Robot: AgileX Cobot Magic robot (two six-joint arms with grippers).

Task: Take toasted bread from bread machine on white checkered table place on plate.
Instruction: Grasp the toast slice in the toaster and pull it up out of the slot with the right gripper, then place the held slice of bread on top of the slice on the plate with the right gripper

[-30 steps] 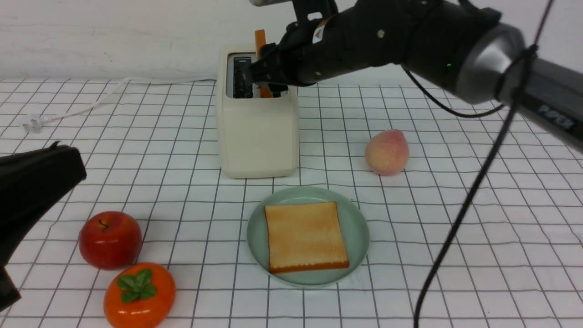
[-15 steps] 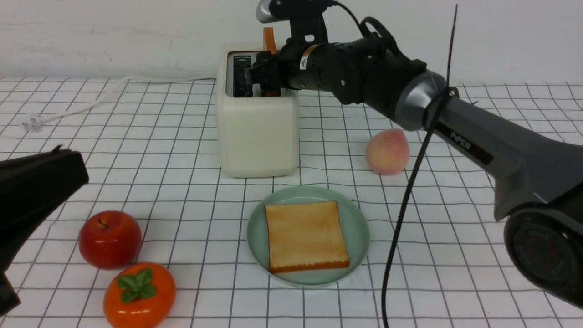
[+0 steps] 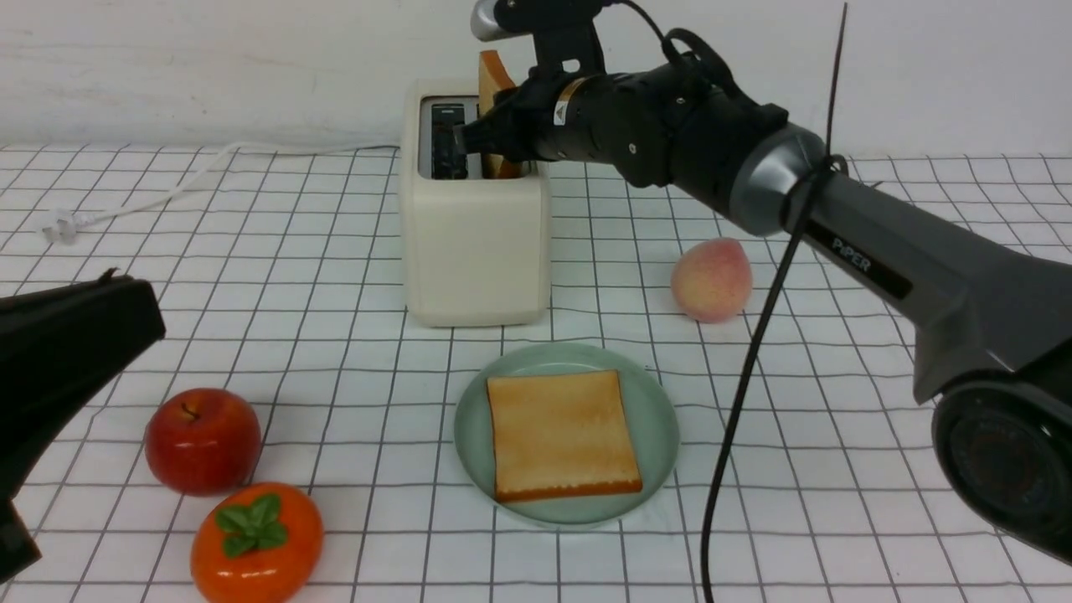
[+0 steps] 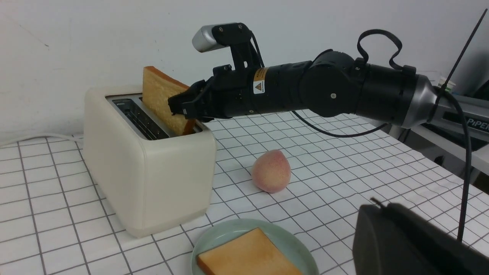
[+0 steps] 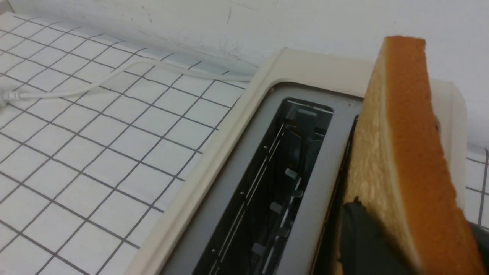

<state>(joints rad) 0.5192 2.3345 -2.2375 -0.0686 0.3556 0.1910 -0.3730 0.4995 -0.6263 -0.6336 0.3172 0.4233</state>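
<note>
Right gripper (image 4: pixel 182 108) pinches toast (image 4: pixel 158 91) standing in the bread machine (image 4: pixel 149 183); another slice (image 3: pixel 561 435) lies on the plate (image 3: pixel 659 419).

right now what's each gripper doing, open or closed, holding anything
left gripper: closed, nothing seen in it
right gripper: closed on the toast slice in the bread machine

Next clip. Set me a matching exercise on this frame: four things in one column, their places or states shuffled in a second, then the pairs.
Things
1. standing toast slice
2. flat toast slice
3. peach
4. apple

Places or states
A. next to the persimmon
B. lying on the plate
C. pinched by the right gripper, partly in the toaster slot
D. alone on the checkered table, to the toaster's right

Pairs: 1-C, 2-B, 3-D, 4-A
</note>
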